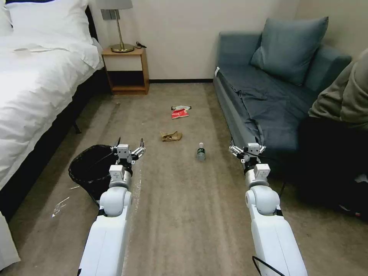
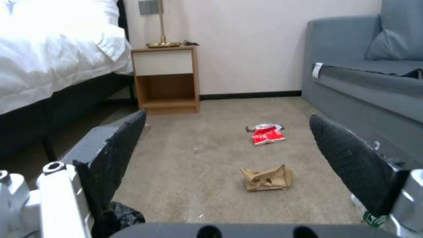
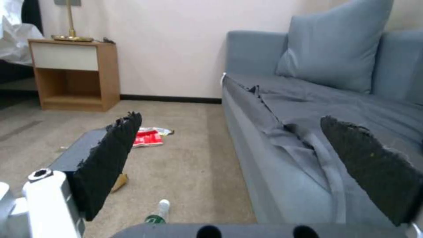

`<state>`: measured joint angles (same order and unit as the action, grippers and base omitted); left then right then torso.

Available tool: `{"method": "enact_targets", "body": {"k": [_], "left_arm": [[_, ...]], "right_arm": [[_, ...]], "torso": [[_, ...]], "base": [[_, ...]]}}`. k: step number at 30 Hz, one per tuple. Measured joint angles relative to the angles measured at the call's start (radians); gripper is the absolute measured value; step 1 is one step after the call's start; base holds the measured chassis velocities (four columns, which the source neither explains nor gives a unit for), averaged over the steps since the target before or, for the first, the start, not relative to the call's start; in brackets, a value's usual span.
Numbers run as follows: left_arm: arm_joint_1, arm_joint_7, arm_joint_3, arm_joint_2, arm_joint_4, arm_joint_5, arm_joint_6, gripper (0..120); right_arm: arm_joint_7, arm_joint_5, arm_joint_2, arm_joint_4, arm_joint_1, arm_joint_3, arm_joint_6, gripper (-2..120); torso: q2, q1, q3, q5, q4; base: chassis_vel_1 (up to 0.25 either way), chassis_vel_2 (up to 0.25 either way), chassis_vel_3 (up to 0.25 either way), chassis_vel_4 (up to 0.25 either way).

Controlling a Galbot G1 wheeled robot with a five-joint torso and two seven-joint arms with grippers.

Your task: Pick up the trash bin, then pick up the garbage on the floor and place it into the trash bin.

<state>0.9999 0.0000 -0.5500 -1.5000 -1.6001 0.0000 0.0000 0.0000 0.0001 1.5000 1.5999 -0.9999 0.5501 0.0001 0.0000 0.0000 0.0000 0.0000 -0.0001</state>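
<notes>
Nearest the head camera, the two white arms reach forward over the carpet, each ending in a hand with its fingers spread wide and holding nothing. The left hand [image 1: 128, 148] hovers just beside the rim of the trash bin [image 1: 90, 168], which stands on the floor between the arm and the bed [image 1: 34, 88], its black liner bag crinkled; the placement suggests the bin is the first grasp and has not yet been lifted. The right hand [image 1: 247, 149] hangs level with it near the sofa [image 1: 264, 103], probably waiting. Ahead between the hands lies the garbage: a clear bottle [image 1: 200, 151] on its side, a crumpled brown paper bag [image 1: 171, 135], and farther off a red-and-white snack packet [image 1: 179, 112]. Writing on the packet and the bottle's green label cannot be read. A nightstand [image 1: 125, 71] stands against the far wall.
</notes>
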Motion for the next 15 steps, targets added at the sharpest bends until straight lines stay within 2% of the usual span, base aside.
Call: {"method": "enact_targets", "body": {"k": [4,6,7,8,10,11,12,13,14,15], "left_arm": [[0.03,0.0,-0.026,0.003,-0.037,-0.014,0.002,100],[0.092,-0.004,-0.085,0.01,-0.117,-0.044,0.011,100],[0.092,-0.004,-0.085,0.01,-0.117,-0.044,0.011,100],[0.114,-0.006,-0.105,0.013,-0.146,-0.055,0.015,100],[0.18,-0.011,-0.166,0.021,-0.23,-0.086,0.025,100],[0.18,-0.011,-0.166,0.021,-0.23,-0.086,0.025,100],[0.209,-0.014,-0.194,0.025,-0.269,-0.1,0.029,100],[0.209,-0.014,-0.194,0.025,-0.269,-0.1,0.029,100],[0.245,-0.015,-0.226,0.029,-0.314,-0.117,0.034,100],[0.245,-0.015,-0.226,0.029,-0.314,-0.117,0.034,100]], "right_arm": [[-0.014,0.018,-0.004,0.039,-0.037,0.022,0.013,100],[-0.043,0.057,-0.017,0.119,-0.111,0.069,0.044,100],[-0.043,0.057,-0.017,0.119,-0.111,0.069,0.044,100],[-0.055,0.073,-0.022,0.153,-0.142,0.089,0.057,100],[-0.086,0.115,-0.034,0.242,-0.223,0.14,0.091,100],[-0.086,0.115,-0.034,0.242,-0.223,0.14,0.091,100],[-0.101,0.135,-0.04,0.281,-0.259,0.163,0.107,100],[-0.101,0.135,-0.04,0.281,-0.259,0.163,0.107,100],[-0.118,0.158,-0.046,0.329,-0.303,0.19,0.126,100],[-0.118,0.158,-0.046,0.329,-0.303,0.19,0.126,100]], "torso": [[0.0,0.0,0.0,0.0,0.0],[0.0,0.0,0.0,0.0,0.0],[0.0,0.0,0.0,0.0,0.0],[0.0,0.0,0.0,0.0,0.0001],[0.0,0.0,0.0,0.0,0.0],[0.0,0.0,0.0,0.0,0.0],[0.0,0.0,0.0,0.0,0.0],[0.0,0.0,0.0,0.0,0.0],[0.0,0.0,0.0,0.0,0.0001],[0.0,0.0,0.0,0.0,0.0001]], "base": [[0.0,0.0,0.0,0.0],[0.0,0.0,0.0,0.0],[0.0,0.0,0.0,0.0],[0.0,0.0,0.0,0.0],[0.0,0.0,0.0,0.0],[0.0,0.0,0.0,0.0],[0.0,0.0,0.0,0.0],[0.0,0.0,0.0,0.0],[0.0,0.0,0.0,0.0],[0.0,0.0,0.0,0.0]]}}
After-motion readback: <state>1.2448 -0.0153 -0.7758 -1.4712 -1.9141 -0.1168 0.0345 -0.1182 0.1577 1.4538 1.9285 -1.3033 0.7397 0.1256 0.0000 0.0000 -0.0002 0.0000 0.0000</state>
